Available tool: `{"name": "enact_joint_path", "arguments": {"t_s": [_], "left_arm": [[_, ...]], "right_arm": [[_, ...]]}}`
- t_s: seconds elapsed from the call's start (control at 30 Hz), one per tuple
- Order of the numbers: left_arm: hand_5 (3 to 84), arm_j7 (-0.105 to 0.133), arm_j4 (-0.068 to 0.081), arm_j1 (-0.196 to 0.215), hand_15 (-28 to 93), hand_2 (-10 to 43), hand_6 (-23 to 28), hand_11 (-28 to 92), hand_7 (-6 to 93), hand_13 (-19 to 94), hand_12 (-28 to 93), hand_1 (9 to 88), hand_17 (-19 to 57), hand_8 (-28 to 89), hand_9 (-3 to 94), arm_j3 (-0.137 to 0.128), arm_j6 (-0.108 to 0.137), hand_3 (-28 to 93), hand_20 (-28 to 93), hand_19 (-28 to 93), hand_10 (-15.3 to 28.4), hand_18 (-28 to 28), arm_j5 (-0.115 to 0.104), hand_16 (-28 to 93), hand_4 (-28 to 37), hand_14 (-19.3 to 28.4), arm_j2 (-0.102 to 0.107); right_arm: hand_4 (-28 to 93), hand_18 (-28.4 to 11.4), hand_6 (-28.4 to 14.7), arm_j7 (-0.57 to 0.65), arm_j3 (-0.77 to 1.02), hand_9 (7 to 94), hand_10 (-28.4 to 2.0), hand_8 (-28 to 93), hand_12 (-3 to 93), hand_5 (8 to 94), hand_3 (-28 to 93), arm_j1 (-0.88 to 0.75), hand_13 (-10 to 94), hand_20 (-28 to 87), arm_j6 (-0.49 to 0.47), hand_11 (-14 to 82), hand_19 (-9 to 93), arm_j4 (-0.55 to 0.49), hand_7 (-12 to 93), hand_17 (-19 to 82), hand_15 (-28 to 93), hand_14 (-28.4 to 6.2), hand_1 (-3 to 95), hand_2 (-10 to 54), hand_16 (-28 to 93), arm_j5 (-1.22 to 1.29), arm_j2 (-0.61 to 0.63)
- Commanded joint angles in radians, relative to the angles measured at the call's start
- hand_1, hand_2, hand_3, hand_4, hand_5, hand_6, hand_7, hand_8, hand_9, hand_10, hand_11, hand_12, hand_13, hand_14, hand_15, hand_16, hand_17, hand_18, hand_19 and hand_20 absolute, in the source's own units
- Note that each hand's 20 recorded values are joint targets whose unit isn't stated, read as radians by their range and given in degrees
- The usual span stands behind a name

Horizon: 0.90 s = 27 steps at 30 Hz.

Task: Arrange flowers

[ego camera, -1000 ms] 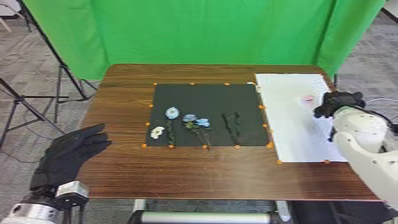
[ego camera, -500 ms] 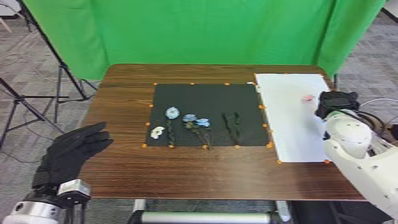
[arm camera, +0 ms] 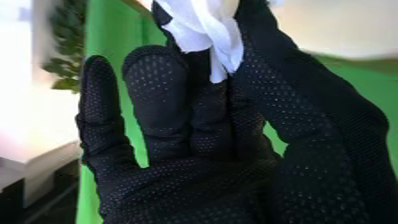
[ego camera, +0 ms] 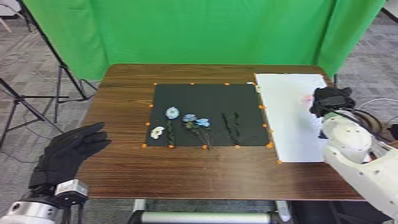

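Head view — my right hand (ego camera: 331, 100) is at the white sheet (ego camera: 293, 125); right wrist view — it pinches a white flower (arm camera: 206, 25).

1. Head view: pink thing (ego camera: 307, 98) on white sheet (ego camera: 293, 125), partly behind right hand (ego camera: 331, 101); too small to identify.
2. Right wrist view: white flower (arm camera: 211, 25) cut off by top edge; its remainder, and its full shape, undetermined.
3. Head view: dark stems (ego camera: 232, 127) blend into black mat (ego camera: 204, 95); leaf detail unresolved.
4. Blue flowers (ego camera: 202, 121): petals too small to count.
5. Right wrist view: green foliage (arm camera: 64, 40) blurred, cropped at top.
6. Head view: both arms cropped by picture edges.
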Motion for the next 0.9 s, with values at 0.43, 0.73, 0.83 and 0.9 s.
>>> {"name": "enact_joint_path", "arguments": {"t_s": [0.43,0.73,0.83,0.9], "left_arm": [[48.9,-0.027,-0.014,0.007,63,6.2,14.8,39,13.2,32,12,27.4,-8.2,-8,42.8,-0.016,-0.007,81,21,57,23.1,22.1,0.007,-13,-11.6,28.4,-0.005],[48.8,-0.042,-0.007,-0.022,63,6.1,14.8,39,13.0,32,12,27.4,-8.2,-8,42.6,-0.008,-0.018,81,21,57,23.0,22.1,0.012,-12,-11.6,28.4,-0.002],[48.8,-0.064,-0.008,-0.031,63,6.1,14.7,39,12.9,32,12,27.4,-8.2,-8,42.7,-0.013,-0.027,81,21,57,23.0,22.1,0.021,-12,-11.5,28.4,-0.022],[48.8,-0.063,-0.004,-0.043,63,6.0,14.7,39,12.9,32,12,27.4,-8.2,-8,42.7,-0.008,-0.031,81,21,57,23.0,22.1,0.022,-12,-11.5,28.4,-0.022]], "right_arm": [[-28,-21.4,1.1,-0.153,-0.282,86.4,-4.7,2,41.1,78.7,79,0.296,68,29,0.029,23.5,72,-0.072,29,17,68,-4.1,52.7,-8.7,36,0.067,-0.203],[-28,-21.1,1.4,-0.128,-0.331,86.2,-4.8,2,40.9,78.2,79,0.327,68,29,0.023,23.3,72,0.003,29,17,68,-3.9,52.3,-8.4,36,0.042,-0.304],[-28,-21.1,1.5,-0.135,-0.317,86.1,-4.8,2,40.7,77.9,78,0.306,68,29,0.005,23.5,72,0.012,29,16,68,-3.8,52.2,-8.3,36,0.024,-0.315],[-28,-21.1,1.5,-0.123,-0.322,86.0,-4.8,1,40.6,77.7,78,0.304,68,29,0.008,23.5,72,0.013,30,16,68,-3.6,52.1,-8.2,36,0.027,-0.306]]}}
